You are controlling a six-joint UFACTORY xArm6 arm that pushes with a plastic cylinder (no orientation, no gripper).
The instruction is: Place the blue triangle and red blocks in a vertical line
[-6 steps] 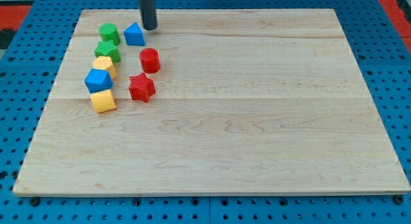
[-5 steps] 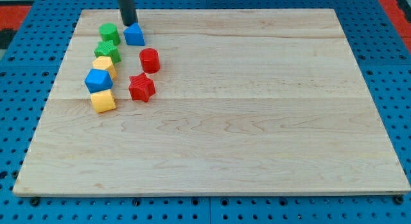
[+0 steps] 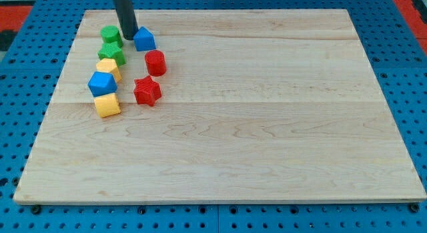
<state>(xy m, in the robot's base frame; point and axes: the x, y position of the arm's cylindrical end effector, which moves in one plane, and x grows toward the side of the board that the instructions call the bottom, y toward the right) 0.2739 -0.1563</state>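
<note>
The blue triangle lies near the board's top left. The red cylinder sits just below it, slightly to the right. The red star lies below that, a little to the left. My tip rests on the board against the blue triangle's left side, between it and the upper green block.
A column of blocks runs down the left: the upper green block, a green star, a yellow block, a blue block and a yellow cube. The wooden board lies on blue pegboard.
My tip has moved left from the triangle's upper right, round its top, down to its left side. The blue triangle has shifted slightly right.
</note>
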